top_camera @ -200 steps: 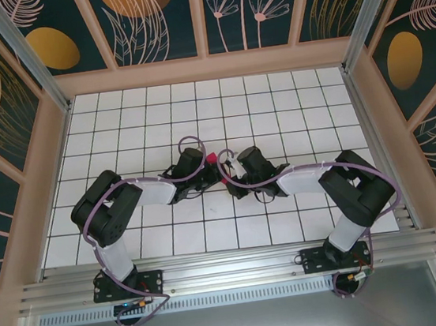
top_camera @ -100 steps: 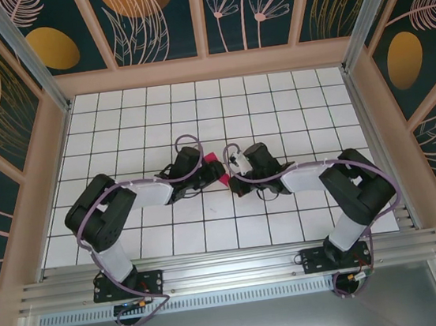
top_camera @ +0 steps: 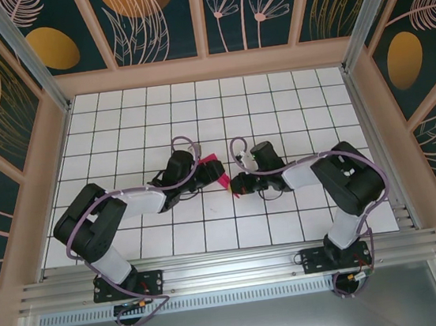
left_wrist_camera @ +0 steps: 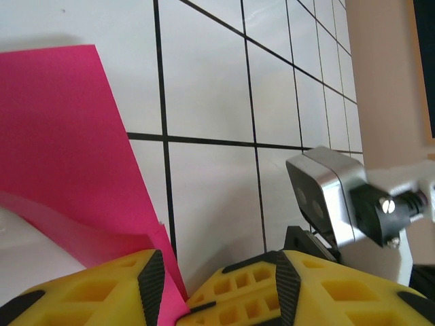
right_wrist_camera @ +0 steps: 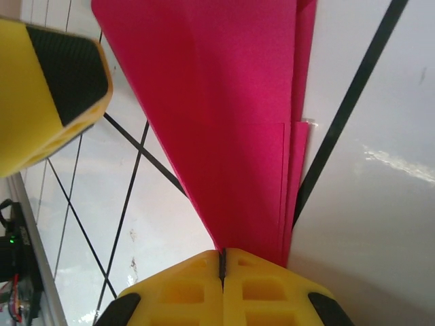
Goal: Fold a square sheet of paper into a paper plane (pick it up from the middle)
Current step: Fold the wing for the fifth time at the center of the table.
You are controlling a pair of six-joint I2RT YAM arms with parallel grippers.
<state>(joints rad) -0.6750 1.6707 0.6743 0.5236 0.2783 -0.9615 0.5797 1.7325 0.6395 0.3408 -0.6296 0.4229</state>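
Nearest me, past the aluminium rail (top_camera: 231, 269) where both arms are bolted, the right gripper (right_wrist_camera: 221, 261) has its yellow fingers pressed flat together on the near end of the pink paper (top_camera: 216, 171). Several folded layers run out of that pinch. A little further in, the left gripper (left_wrist_camera: 180, 272) has its fingers standing apart. A corner of the paper lies between them against one pad, with bare tile showing beside it, so I would not call that a hold. The paper itself lies as a narrow slanted strip on the white gridded table (top_camera: 274, 100), between the two grippers near the middle. It looks to me like a late fold, the dart shape part made, with the right anchoring one end while the left lets go to take a new hold. The next move seems to call for the left fingers to catch the free edge cleanly and bring it over along the crease while the right keeps the end from sliding, since paper this thin would buckle easily. Compared with a second ago, far more of the paper lies open to view, the left elbow has swung outward and nearer, and the left gripper has risen. Beyond, the tiles run bare to the patterned back wall (top_camera: 247, 8).
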